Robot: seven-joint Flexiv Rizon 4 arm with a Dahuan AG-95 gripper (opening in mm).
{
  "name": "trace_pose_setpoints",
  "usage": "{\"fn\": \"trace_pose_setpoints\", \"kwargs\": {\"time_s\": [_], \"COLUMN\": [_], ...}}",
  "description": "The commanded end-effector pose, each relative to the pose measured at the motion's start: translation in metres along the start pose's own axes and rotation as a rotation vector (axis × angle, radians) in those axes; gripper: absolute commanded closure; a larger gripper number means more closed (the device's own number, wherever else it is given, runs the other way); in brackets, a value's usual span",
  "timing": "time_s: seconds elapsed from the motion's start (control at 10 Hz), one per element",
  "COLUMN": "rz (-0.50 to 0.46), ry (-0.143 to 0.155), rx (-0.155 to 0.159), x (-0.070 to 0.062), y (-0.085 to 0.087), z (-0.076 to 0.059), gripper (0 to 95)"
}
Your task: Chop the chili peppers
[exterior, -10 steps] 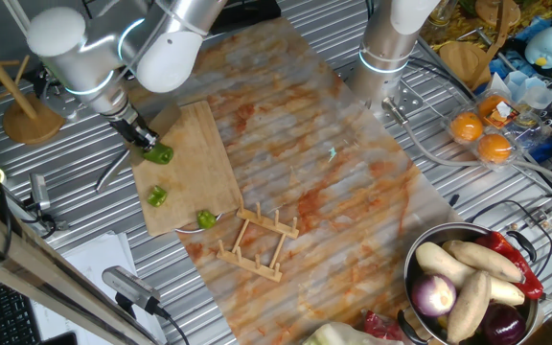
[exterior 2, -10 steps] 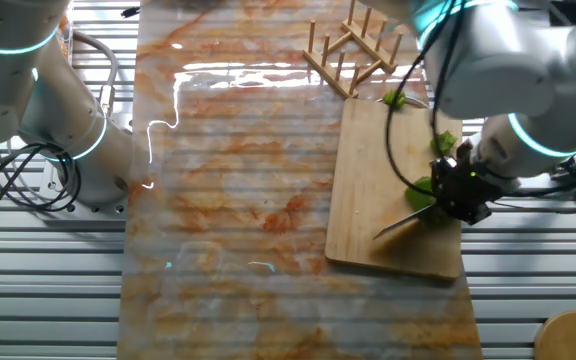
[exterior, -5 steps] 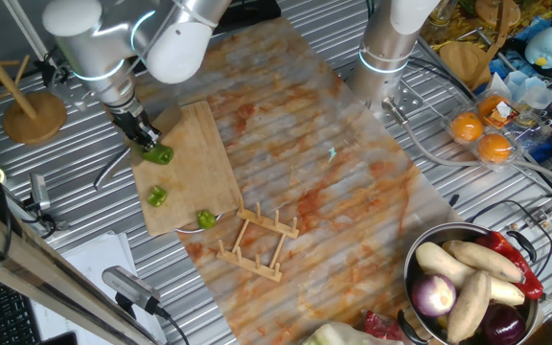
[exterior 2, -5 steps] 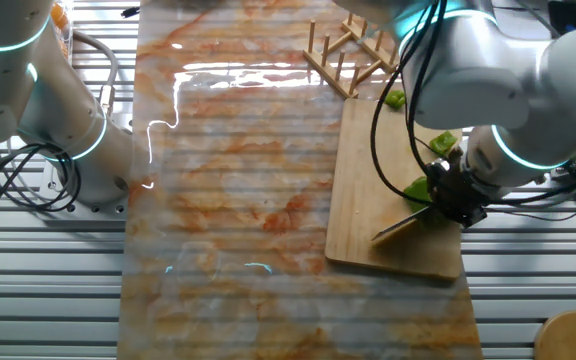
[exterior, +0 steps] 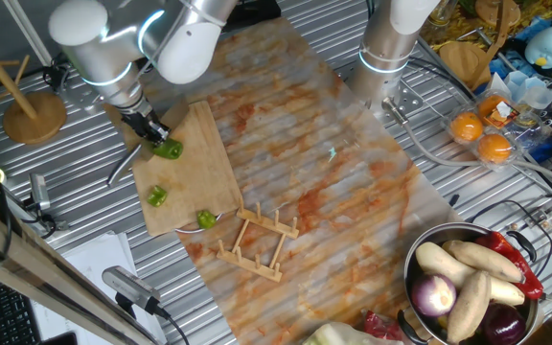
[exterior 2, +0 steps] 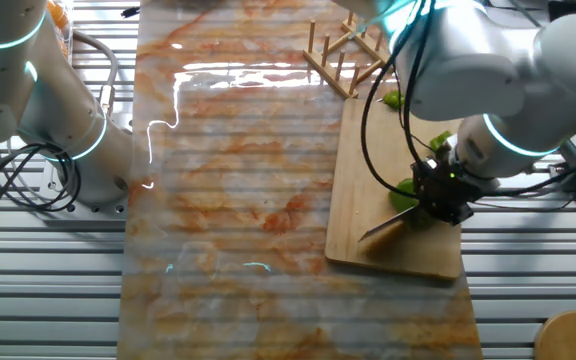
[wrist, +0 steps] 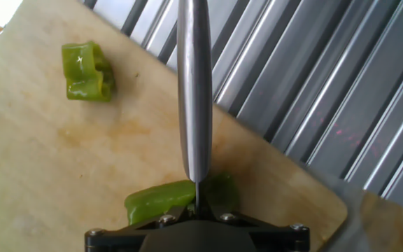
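The gripper [wrist: 196, 224] is clamped on the back of the blade of a knife [wrist: 194, 91], whose handle runs straight out from the fingers in the hand view. Held this way, edge down and in line with the hand, the blade can be pushed into whatever lies under it by simply lowering the arm.

Under the blade sits the largest piece of chili pepper [wrist: 177, 199], on the wooden cutting board [wrist: 54, 161] near its edge. The blade crosses the piece and appears to rest on it or be part way through it; the contact point is hidden by the hand. In one fixed view the same piece [exterior: 169, 149] lies at the upper end of the board [exterior: 199, 163], right beside the gripper [exterior: 149, 129].

2 more green chunks are visible. 1 [wrist: 87, 70] lies further along the board in the hand view, matching the chunk [exterior: 157, 196] mid-board. Another [exterior: 205, 219] sits at the board's lower corner, close to a small wooden rack [exterior: 255, 241]. The pieces lie spread along the board, apart from one another.

In the other fixed view the knife [exterior 2: 383, 229] slants across the board [exterior 2: 368, 180] with the gripper [exterior 2: 438, 195] over the green piece [exterior 2: 405, 192]. The chopping seems well along, with this last larger piece being divided.
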State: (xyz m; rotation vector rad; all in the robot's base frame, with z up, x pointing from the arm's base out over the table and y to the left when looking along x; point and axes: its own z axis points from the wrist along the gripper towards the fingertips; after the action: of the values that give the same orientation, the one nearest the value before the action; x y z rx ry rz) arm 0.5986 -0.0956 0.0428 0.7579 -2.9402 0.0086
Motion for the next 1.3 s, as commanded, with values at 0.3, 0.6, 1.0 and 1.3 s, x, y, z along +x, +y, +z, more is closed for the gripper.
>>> {"fn": "trace_pose_setpoints", "kwargs": {"time_s": [0.3,0.6,1.0,1.3], "rz": [-0.007,0.014,0.004,-0.016], "ry": [-0.104,-0.116,-0.088,-0.071], "rx": [0.001,0.008,0.004,0.018], "x": [-0.025,-0.047,-0.046,-0.016], "y": [-0.005,-0.004,-0.002,0.007], "z": [0.036,0.044,0.036,0.044], "gripper": [95.0,95.0,95.0,95.0]}}
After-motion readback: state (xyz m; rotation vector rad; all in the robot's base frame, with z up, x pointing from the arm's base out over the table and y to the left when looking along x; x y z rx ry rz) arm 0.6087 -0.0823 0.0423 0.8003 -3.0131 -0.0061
